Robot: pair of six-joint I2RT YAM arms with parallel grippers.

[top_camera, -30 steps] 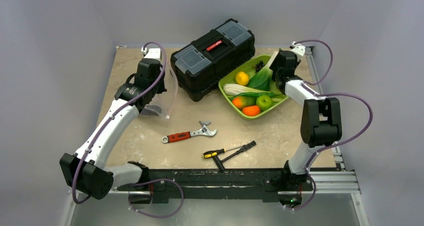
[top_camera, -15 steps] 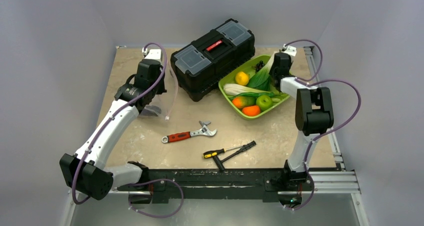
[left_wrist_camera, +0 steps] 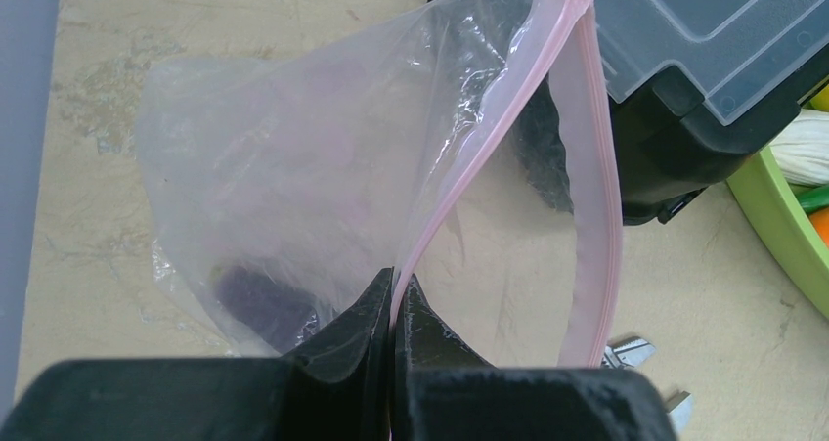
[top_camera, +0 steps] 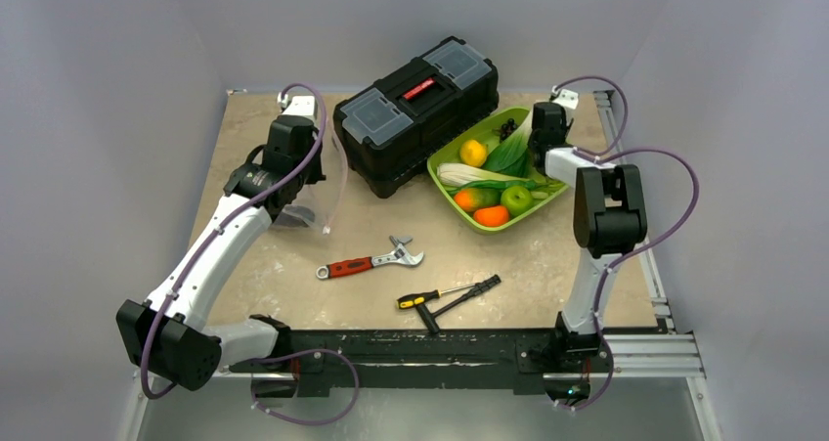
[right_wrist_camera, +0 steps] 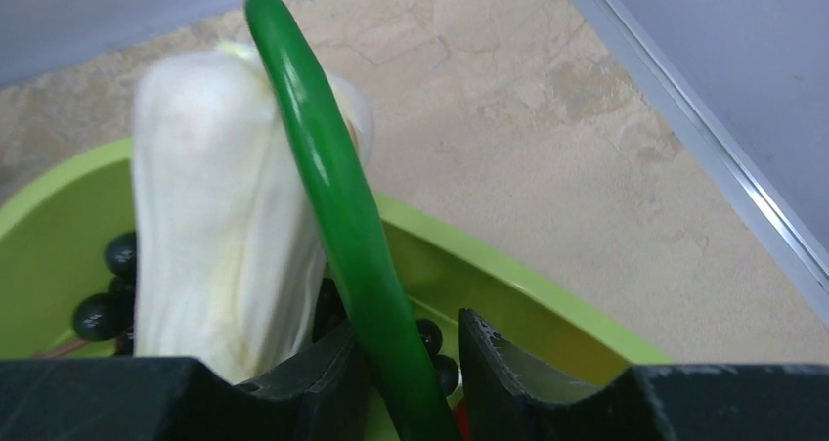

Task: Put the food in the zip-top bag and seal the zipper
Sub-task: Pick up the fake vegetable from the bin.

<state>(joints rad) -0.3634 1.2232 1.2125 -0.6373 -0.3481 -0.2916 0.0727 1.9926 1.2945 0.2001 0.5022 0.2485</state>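
Note:
My left gripper [left_wrist_camera: 394, 289] is shut on the pink zipper [left_wrist_camera: 489, 138] of the clear zip-top bag [left_wrist_camera: 323, 167], holding its mouth open left of the toolbox. The bag also shows in the top view [top_camera: 327, 182]. A dark purple piece [left_wrist_camera: 259, 299] lies inside the bag. My right gripper [right_wrist_camera: 411, 338] is over the back end of the lime-green tray [right_wrist_camera: 547, 285]. Its jaws are open around a slim green pod [right_wrist_camera: 332, 197], which touches the left finger, with a gap to the right finger. A white vegetable [right_wrist_camera: 215, 206] and black grapes [right_wrist_camera: 103, 309] sit beside it. The green apple [top_camera: 515, 199] and orange fruit [top_camera: 492, 216] lie in the tray.
A black toolbox [top_camera: 415, 113] stands at the back between the bag and the tray [top_camera: 489, 228]. A red-handled wrench [top_camera: 370, 262] and screwdrivers [top_camera: 450, 294] lie on the table toward the front. The right rail runs close to the tray.
My right gripper has moved down over the tray's back end, around the pod. My left arm and the bag have stayed put.

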